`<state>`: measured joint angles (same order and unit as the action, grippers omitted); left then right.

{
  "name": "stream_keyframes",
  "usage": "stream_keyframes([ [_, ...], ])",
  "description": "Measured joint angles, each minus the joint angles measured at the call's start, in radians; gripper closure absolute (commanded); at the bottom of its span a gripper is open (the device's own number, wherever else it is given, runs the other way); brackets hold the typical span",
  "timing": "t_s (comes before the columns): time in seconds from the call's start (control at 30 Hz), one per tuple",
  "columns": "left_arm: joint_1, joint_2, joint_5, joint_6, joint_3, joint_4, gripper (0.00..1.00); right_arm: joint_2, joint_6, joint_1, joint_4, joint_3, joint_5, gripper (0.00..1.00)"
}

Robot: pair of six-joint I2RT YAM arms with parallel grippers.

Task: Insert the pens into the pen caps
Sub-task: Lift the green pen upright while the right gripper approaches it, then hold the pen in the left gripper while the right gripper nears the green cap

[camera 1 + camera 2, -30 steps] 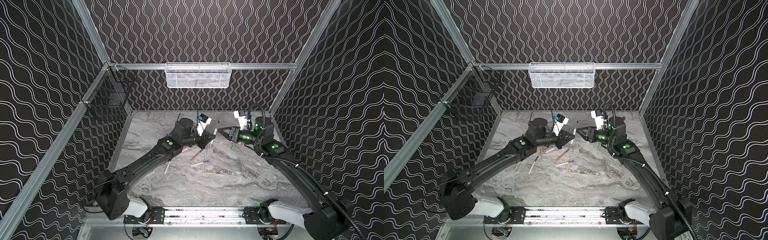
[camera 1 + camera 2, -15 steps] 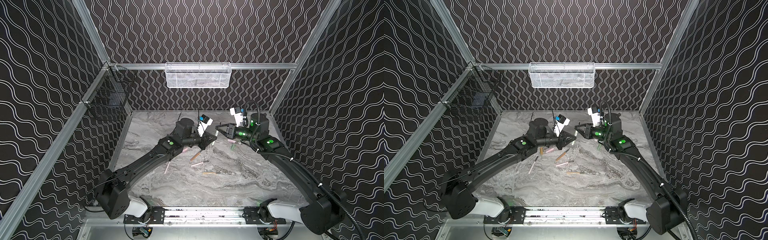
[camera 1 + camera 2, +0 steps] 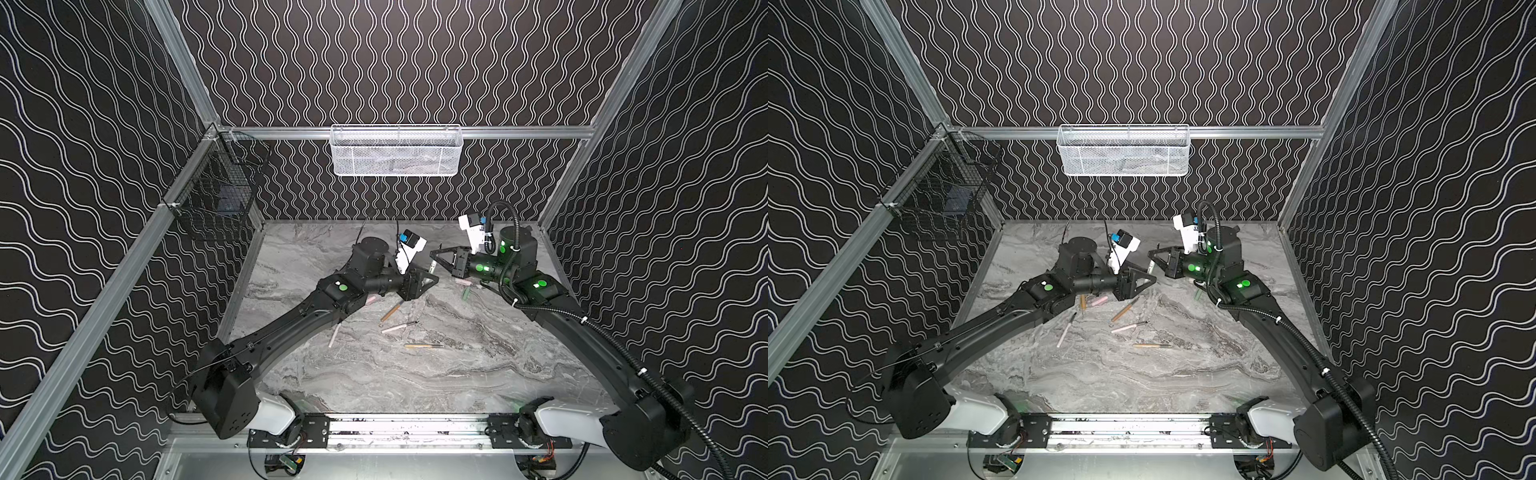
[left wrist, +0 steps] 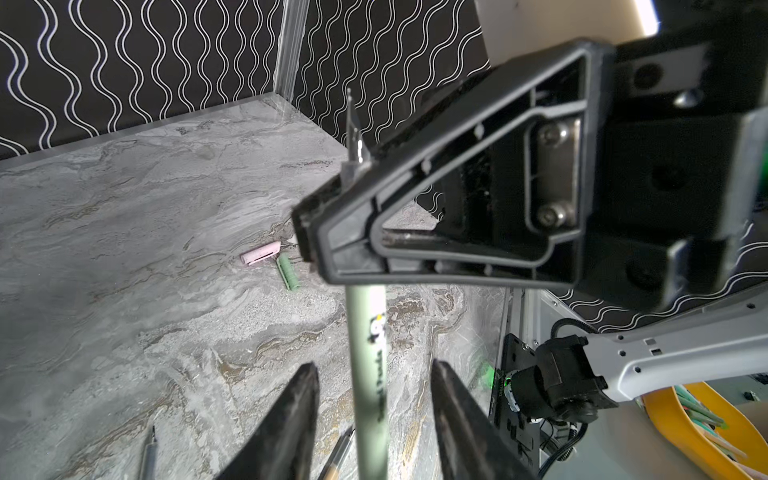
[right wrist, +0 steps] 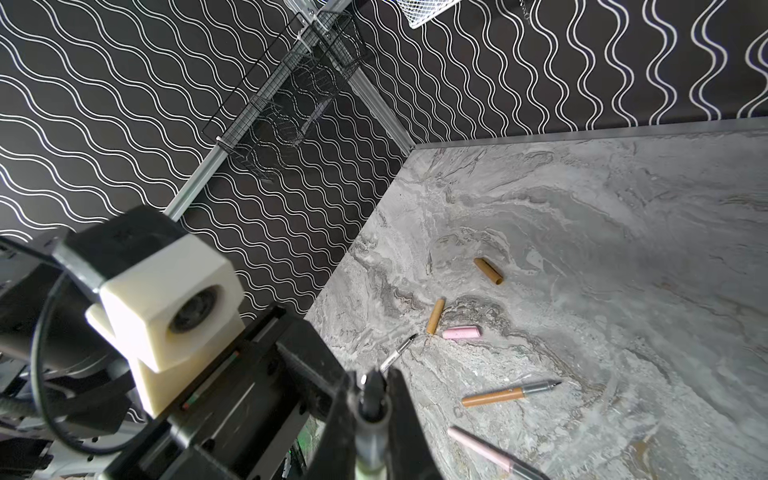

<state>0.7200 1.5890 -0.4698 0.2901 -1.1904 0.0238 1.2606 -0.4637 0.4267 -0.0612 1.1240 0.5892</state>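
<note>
Since the frame a second earlier, the right claw point(image 3: 434, 258) has been brought in from the right to meet the left claw point(image 3: 435, 280) over the far half of the desk point(image 3: 374, 382), and the grip has been swapped. The right claw, then spread, is now clamped on the pale green pen point(image 4: 368, 332). The left claw, then pinched on that pen, is now parted.

In the left wrist view the pen's barrel is seen between the left claw's two fingers point(image 4: 299, 415) with a gap on either side, touched by neither. The right claw point(image 4: 301, 220) is closed on it nearer the writing end, and the thin dark tip is seen jutting past it. In the right wrist view the grey grip section is pinched between the right claw's fingers point(image 5: 405, 419). The pen is held clear of the grey marbled desk.

Near the right claw, a pink cap point(image 4: 260, 254) and a green cap point(image 4: 288, 272) are laid just beside each other. By the left arm, a tan-brown cap point(image 5: 435, 316) is laid just beside a second pink cap point(image 5: 461, 332), with another tan-brown cap point(image 5: 488, 271) a little apart.

Four uncapped pens are spread nearer the front: a tan-brown pen point(image 3: 390, 311), a pink pen point(image 3: 397, 328), a second tan-brown pen point(image 3: 422, 345) and a second pink pen point(image 3: 334, 336) beside the left arm.
</note>
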Motion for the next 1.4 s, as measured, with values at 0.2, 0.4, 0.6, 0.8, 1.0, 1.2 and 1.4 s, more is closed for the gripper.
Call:
stream_keyframes([
  [0.2, 0.000, 0.005, -0.011, 0.003, 0.001, -0.014, 0.81, -0.008, -0.014, 0.003, 0.001, -0.003, 0.004, 0.99],
  [0.4, 0.000, 0.011, -0.018, 0.018, 0.002, -0.023, 0.80, -0.015, -0.041, 0.003, 0.016, -0.014, 0.008, 0.99],
  [0.6, 0.000, 0.011, -0.031, 0.029, 0.005, -0.030, 1.00, -0.025, -0.048, 0.003, 0.030, -0.024, 0.009, 0.95],
  [0.8, 0.000, -0.007, -0.031, 0.035, 0.019, -0.034, 1.00, -0.036, -0.069, 0.004, 0.037, -0.029, 0.015, 0.58],
  [1.0, 0.000, -0.043, 0.051, 0.035, 0.039, -0.035, 1.00, -0.093, -0.078, 0.004, 0.031, -0.024, 0.005, 0.53],
  [1.2, 0.000, -0.122, 0.205, 0.020, 0.105, -0.061, 1.00, -0.178, -0.099, 0.004, -0.066, -0.039, -0.108, 0.65],
  [1.4, 0.000, -0.194, 0.303, 0.006, 0.217, -0.198, 1.00, -0.212, -0.096, -0.003, -0.225, -0.092, -0.341, 0.64],
])
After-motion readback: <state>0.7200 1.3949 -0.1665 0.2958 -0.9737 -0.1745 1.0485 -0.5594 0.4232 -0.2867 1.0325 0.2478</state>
